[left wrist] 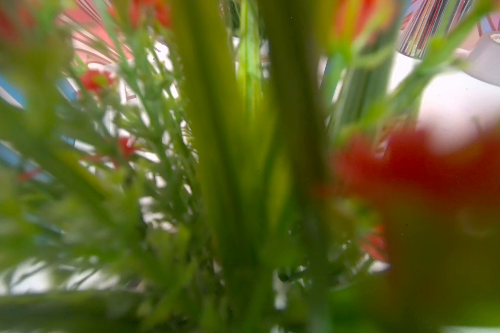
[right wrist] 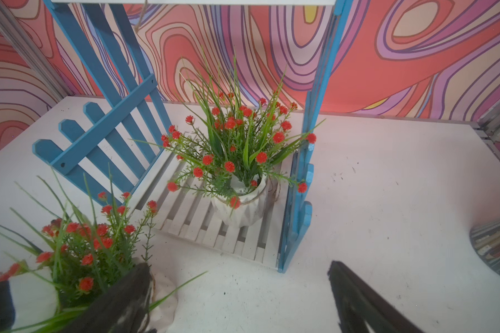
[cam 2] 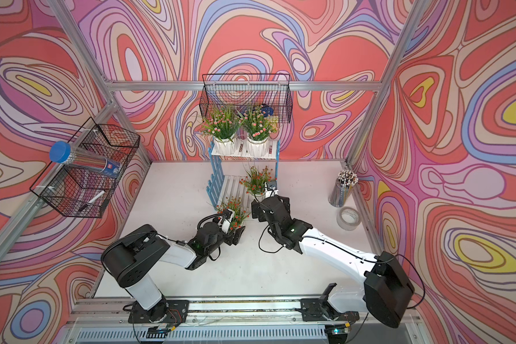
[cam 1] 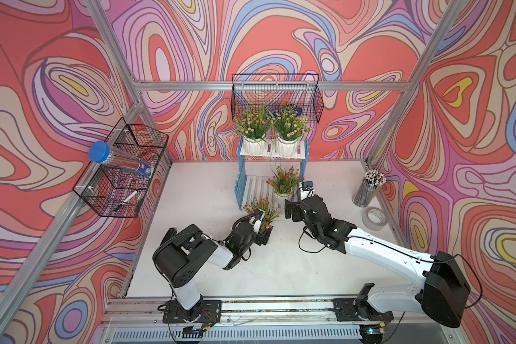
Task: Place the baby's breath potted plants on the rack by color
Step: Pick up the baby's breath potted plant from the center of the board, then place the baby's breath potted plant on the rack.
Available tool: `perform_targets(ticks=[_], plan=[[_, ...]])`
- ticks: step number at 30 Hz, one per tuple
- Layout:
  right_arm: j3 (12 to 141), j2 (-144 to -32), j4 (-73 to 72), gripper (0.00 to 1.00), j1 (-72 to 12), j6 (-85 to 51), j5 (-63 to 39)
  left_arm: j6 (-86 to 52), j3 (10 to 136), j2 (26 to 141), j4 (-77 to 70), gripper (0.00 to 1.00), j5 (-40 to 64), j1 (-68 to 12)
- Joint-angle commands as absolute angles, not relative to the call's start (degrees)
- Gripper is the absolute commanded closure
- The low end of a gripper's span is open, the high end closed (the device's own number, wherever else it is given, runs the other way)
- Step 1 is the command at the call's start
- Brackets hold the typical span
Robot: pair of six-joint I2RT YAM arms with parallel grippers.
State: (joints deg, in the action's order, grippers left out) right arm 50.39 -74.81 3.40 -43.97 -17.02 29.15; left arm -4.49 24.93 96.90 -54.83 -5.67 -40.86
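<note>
White tabletop point(cam 1: 197, 238), left pincer point(cam 1: 265, 235) gripping bushy red-flowered plant point(cam 1: 264, 208), right pincer point(right wrist: 240, 268) spread open, slatted rack point(cam 1: 252, 184)

The left arm point(cam 1: 221, 256) and right arm point(cam 1: 385, 250) share smooth white links between bulky, rounded black joints point(cam 1: 444, 297) dotted with screw holes. Black cables point(cam 1: 303, 242) loop beside each wrist, where a green light point(cam 1: 335, 230) glows. Each stands on a black base plate point(cam 1: 212, 306); red wires point(cam 1: 209, 313) show at the left one. The left gripper point(cam 1: 265, 234) and right gripper point(right wrist: 239, 266) are black.
</note>
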Motion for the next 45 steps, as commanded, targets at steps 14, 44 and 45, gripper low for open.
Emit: perform_targets(ticks=[14,44,45], plan=[[48.07,-70.29,4.10,0.02,-44.23,-17.63,30.17,-6.81,37.40,81.14,-29.88,0.33,-10.51,-40.56],[48.52,-61.44,10.84,0.02,-44.23,-14.72,30.24,-8.47,68.40,110.58,-24.31,0.31,-13.16,-31.67],[48.46,-61.57,10.81,0.02,-44.24,-14.61,30.30,-8.84,68.93,111.18,-24.19,0.31,-12.93,-31.47]])
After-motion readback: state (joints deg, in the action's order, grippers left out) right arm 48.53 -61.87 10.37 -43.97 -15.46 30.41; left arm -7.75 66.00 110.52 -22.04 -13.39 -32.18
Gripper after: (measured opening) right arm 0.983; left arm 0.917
